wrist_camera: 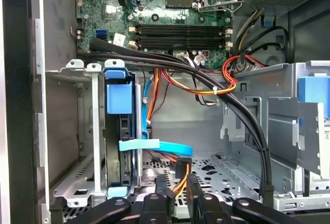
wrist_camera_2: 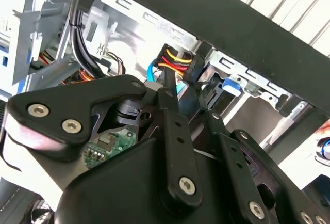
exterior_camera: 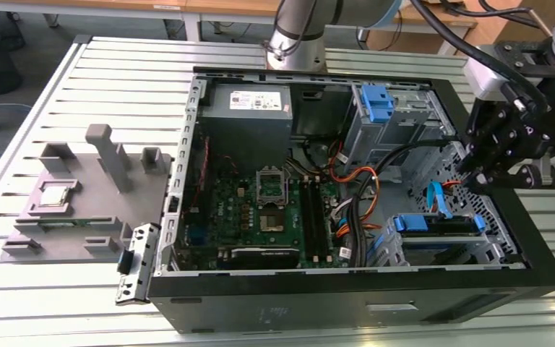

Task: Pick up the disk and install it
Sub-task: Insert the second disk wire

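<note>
The disk (exterior_camera: pixel 436 224) sits edge-on in the lower drive bay of the open computer case (exterior_camera: pixel 355 289), near the exterior view's right, with its blue carrier frame showing. In the first wrist view the disk (wrist_camera: pixel 117 97) stands in the metal bay, and a light blue flat cable (wrist_camera: pixel 154 145) runs to its end. My gripper (exterior_camera: pixel 480 177) hangs over the case's right wall above that bay. In both wrist views my gripper (wrist_camera: pixel 178 182) (wrist_camera_2: pixel 180 87) is shut on a black power connector (wrist_camera: pixel 181 171) (wrist_camera_2: pixel 192 69) with yellow, red and orange wires, a little way from the disk.
A black cable bundle (wrist_camera: pixel 206 79) crosses the case above the bay. The motherboard (exterior_camera: pixel 258 210) fills the case's middle, with a grey box with a white label (exterior_camera: pixel 248 108) behind it. An upper drive cage (exterior_camera: pixel 379 105) has a blue tab. A grey fixture (exterior_camera: pixel 75 195) stands on the slatted table.
</note>
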`<state>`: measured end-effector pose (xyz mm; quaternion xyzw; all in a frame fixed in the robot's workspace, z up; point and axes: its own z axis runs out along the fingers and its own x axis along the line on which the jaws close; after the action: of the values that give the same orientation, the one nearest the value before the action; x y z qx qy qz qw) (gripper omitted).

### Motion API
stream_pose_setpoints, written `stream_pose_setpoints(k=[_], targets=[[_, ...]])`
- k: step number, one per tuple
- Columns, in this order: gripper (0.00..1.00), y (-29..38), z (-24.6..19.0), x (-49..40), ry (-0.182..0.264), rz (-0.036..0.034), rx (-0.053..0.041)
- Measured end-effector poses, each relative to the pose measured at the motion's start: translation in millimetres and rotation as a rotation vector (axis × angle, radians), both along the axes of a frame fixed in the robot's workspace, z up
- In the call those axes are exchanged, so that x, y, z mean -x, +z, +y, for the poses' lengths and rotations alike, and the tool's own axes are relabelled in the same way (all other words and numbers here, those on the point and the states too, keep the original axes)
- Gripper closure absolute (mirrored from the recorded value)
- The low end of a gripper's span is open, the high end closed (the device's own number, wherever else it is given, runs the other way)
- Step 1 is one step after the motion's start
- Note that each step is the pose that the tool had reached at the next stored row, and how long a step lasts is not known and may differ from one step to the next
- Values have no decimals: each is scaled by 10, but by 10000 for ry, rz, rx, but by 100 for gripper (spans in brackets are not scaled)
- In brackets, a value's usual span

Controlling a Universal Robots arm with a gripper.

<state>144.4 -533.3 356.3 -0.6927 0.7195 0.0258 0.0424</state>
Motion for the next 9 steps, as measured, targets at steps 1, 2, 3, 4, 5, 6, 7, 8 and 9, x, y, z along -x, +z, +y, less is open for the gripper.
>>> stream_pose_setpoints(k=[1,2,3,4,5,6,7,8,9], targets=[[71,-1,6,-9,0,0,0],[71,-4,11,-17,0,0,-1],[71,-6,15,-26,0,0,-3],[71,-7,18,-35,-1,0,-2],[71,-7,21,-47,0,0,1],[71,-9,22,-60,0,0,2],[71,-12,22,-74,0,2,0],[71,-18,23,-90,-1,4,-1],[71,-23,23,-105,0,8,-1]])
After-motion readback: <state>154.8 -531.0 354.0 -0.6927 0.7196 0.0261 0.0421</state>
